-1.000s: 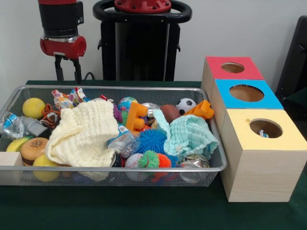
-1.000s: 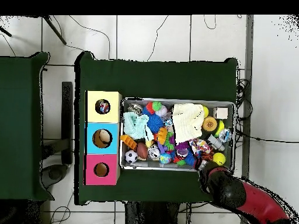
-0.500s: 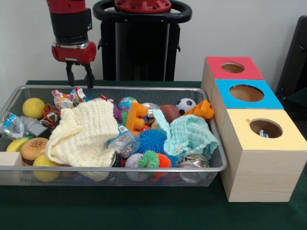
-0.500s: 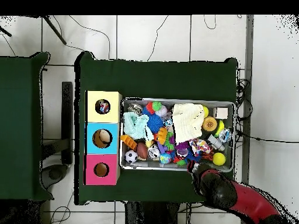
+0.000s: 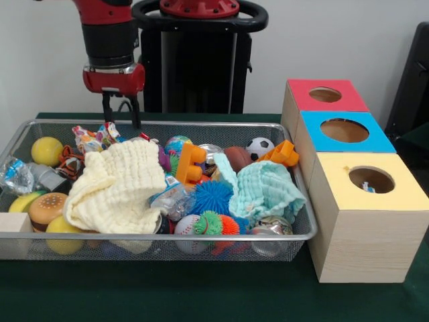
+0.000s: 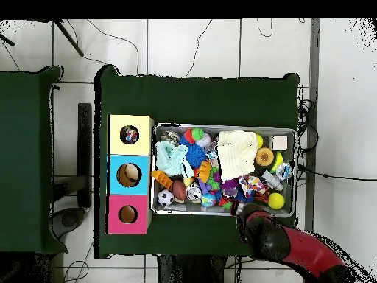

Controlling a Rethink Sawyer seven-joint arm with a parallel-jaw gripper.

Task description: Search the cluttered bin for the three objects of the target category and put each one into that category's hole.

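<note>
In the front view, the wire bin (image 5: 295,221) occupies the left and centre of the green table (image 5: 201,295). At its left end lie a yellow ball (image 5: 46,151), a burger-shaped toy (image 5: 47,208) and a wooden block (image 5: 15,223). The gripper (image 5: 121,120) hangs above the bin's far rim, over the snack packets (image 5: 90,137); its two fingers (image 5: 136,113) are spread apart and hold nothing. A cream cloth (image 5: 117,188) covers the left-centre contents. Further right lie an orange block (image 5: 190,163), a blue spiky ball (image 5: 211,196), a teal cloth (image 5: 265,190) and a small soccer ball (image 5: 259,147). Right of the bin stand three boxes with holes: red (image 5: 325,95), blue (image 5: 344,131) and yellow (image 5: 371,179); the yellow hole appears to contain an object, though it is too small to identify.
</note>
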